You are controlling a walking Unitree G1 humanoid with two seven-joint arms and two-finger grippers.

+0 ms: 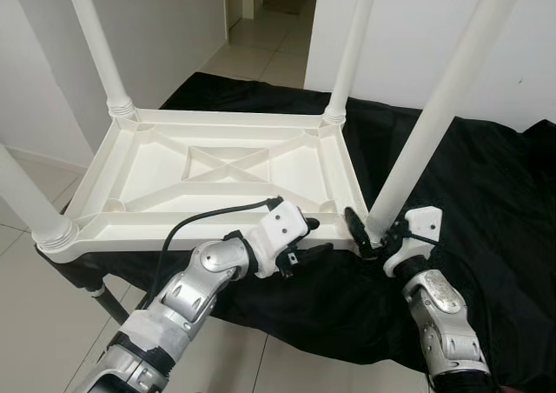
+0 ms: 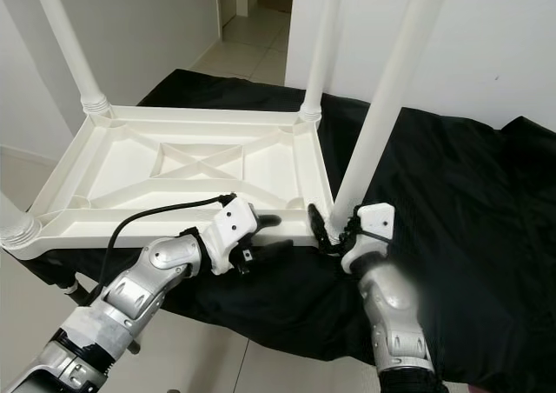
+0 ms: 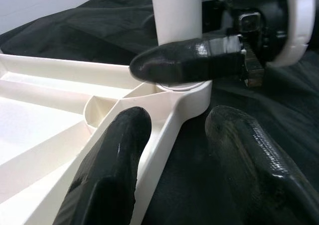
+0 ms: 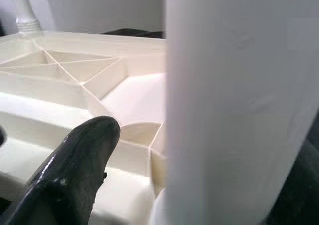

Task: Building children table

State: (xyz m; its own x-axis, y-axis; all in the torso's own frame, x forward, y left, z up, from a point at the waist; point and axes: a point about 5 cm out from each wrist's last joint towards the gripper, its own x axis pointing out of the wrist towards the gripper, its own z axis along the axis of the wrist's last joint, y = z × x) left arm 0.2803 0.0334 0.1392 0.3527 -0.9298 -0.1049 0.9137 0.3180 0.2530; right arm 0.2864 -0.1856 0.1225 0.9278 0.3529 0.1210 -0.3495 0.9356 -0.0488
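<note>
The right gripper [image 1: 369,234] was open around the last leg [image 1: 426,132] at its socket; the left gripper [image 1: 314,238], open, straddled the tabletop [image 1: 130,171] rim beside it; seating, further twisting judged next

Cream-white moulded plastic tabletop [image 1: 217,171], upside down, with an X-pattern of ribs underneath. 4 plain white round plastic legs [image 1: 430,123], no markings. Crumpled black cloth [image 1: 486,202] beneath. Pale beige floor tiles [image 1: 261,41], white walls [image 1: 165,28]. Silver arms carry glossy black fingers [image 3: 109,175] and white wrist housings [image 1: 282,228].
</note>
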